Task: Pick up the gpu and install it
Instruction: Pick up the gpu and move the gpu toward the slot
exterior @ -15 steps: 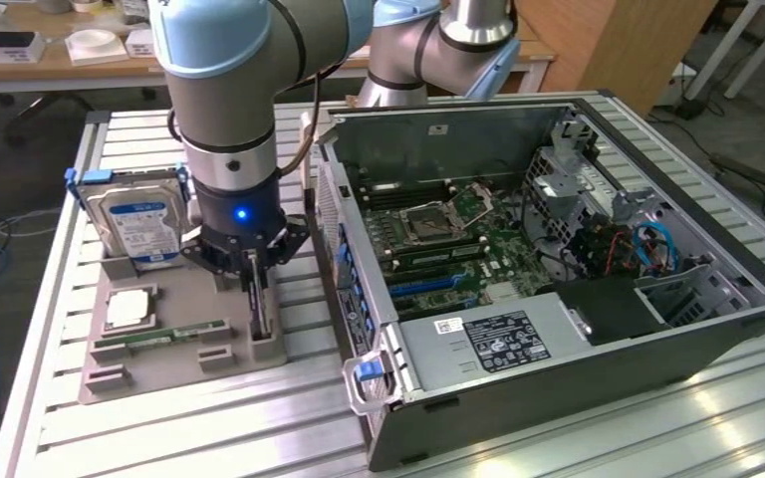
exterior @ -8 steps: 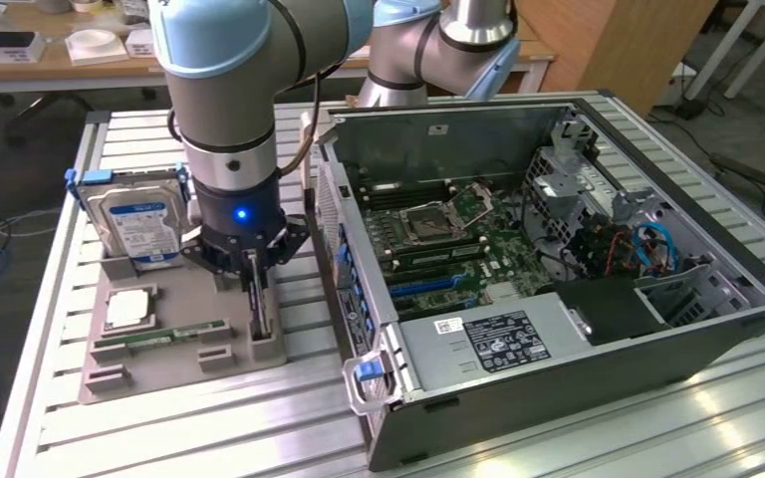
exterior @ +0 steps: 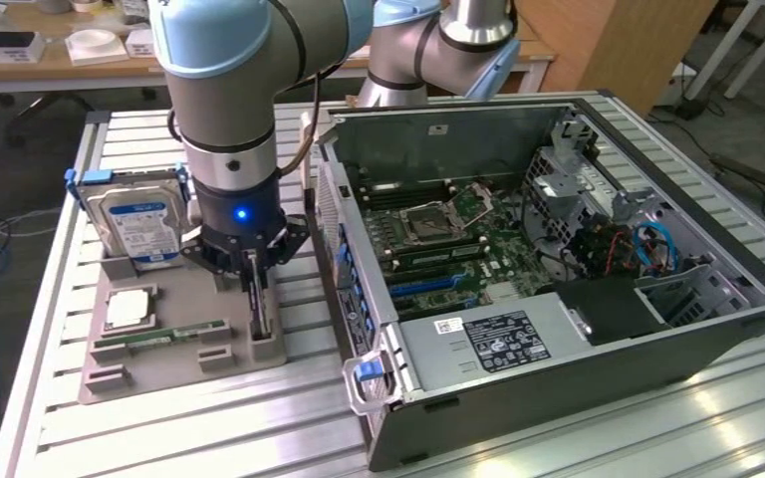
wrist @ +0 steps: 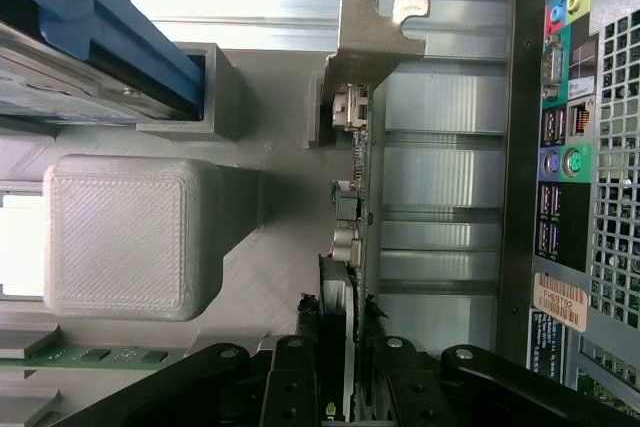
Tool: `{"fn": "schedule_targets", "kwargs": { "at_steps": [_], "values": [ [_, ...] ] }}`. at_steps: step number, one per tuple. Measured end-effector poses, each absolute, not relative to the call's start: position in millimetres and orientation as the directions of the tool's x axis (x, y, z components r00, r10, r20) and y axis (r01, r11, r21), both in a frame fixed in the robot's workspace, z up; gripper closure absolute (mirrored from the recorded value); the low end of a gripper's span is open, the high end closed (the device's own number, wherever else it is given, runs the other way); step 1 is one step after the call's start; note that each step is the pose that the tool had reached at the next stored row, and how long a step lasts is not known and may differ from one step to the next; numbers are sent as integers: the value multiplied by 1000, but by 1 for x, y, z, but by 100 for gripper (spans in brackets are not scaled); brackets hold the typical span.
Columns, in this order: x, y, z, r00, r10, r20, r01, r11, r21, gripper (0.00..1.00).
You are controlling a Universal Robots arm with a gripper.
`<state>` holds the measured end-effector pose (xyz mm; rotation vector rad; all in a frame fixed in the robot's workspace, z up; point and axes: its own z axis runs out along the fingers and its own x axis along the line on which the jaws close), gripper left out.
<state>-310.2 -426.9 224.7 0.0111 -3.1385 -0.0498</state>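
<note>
Exterior view: high, oblique, overlooking the table [exterior: 156, 438]. Wrist view: close, looking down past the gripper [wrist: 340, 347]; both show the grey tray [exterior: 176, 299].

Bright, even overhead light w/ glare streaks on table slats [exterior: 721, 413], washed-out whites in wrist view, soft shadows across gray tray [wrist: 270, 277].

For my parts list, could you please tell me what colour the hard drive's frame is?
Blue frame, best in the wrist view.

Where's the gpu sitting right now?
The gpu stands on edge in the grey parts tray, along the tray side nearest the open computer case. It is directly under the gripper, left of the case in the exterior view.
</note>
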Motion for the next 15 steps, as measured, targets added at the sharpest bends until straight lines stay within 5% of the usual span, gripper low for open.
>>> {"fn": "schedule_targets", "kwargs": {
  "at_steps": [15],
  "values": [
    [-310, -427, 264, -1000, -7, 2, -7, 999, 32, 74]
  ]
}}
